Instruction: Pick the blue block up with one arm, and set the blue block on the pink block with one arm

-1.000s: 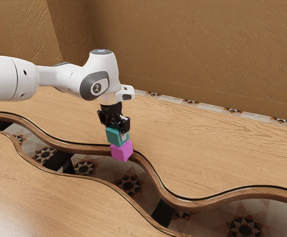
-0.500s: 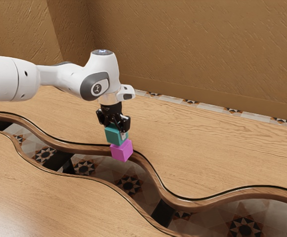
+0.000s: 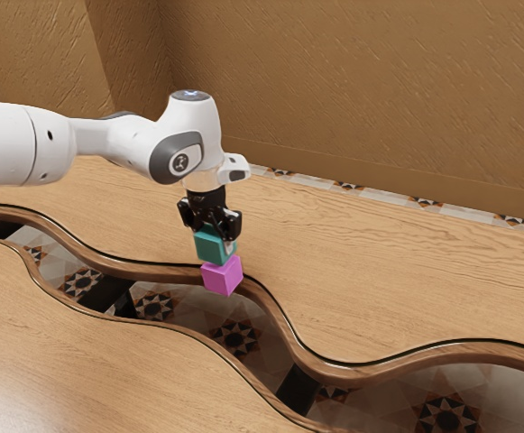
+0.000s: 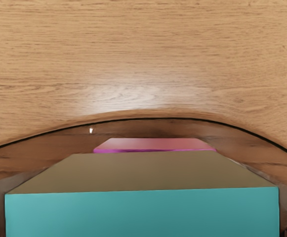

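The blue block [image 3: 212, 248] stands directly over the pink block [image 3: 223, 277], gripped near its top by the arm's black gripper [image 3: 211, 233]. Its underside meets the pink block's upper face or sits a hair above it; which of the two cannot be told.

A rough brown wall [image 3: 379, 90] fills the back of the exterior view. Below it spreads the wooden table [image 3: 379, 271], whose near side ends in a dark, wavy edge. Across a winding gap lies a second wooden surface [image 3: 63, 361], toward the camera. In the gap, patterned floor tiles [image 3: 153, 307] with dark star shapes show.

The white arm [image 3: 81, 144] comes in from the exterior view's left and bends down at its wrist, so that the hand points straight down at the table's edge. The jaws are clenched on the blue block, one on each side of its upper part, and the block hangs upright between them.

The pink block rests on the table right at the wavy edge, upright, with one corner toward the camera.

In the wrist view the blue block [image 4: 143, 212] lies close under the hand, its teal side and its top face both showing. Just beyond it a strip of the pink block [image 4: 153, 145] peeks out, and past that run the table's curved rim [image 4: 148, 121] and its wood grain.
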Available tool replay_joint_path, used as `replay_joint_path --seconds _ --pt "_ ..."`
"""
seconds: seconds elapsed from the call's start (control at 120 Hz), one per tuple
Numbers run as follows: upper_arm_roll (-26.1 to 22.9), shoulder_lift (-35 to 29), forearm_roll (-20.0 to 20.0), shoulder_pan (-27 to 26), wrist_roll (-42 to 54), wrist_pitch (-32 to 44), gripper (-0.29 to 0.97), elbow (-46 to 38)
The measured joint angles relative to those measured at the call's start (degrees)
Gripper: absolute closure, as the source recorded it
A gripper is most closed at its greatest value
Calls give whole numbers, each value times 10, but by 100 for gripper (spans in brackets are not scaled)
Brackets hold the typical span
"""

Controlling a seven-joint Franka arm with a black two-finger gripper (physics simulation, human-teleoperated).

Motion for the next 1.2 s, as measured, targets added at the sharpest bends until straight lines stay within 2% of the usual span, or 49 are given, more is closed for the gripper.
replay_joint_path --seconds 0.525,1.2 --pt "0 -5 -2 -1 -14 3 30 -14" --pt "-1 -7 -6 -1 25 7 30 -20"
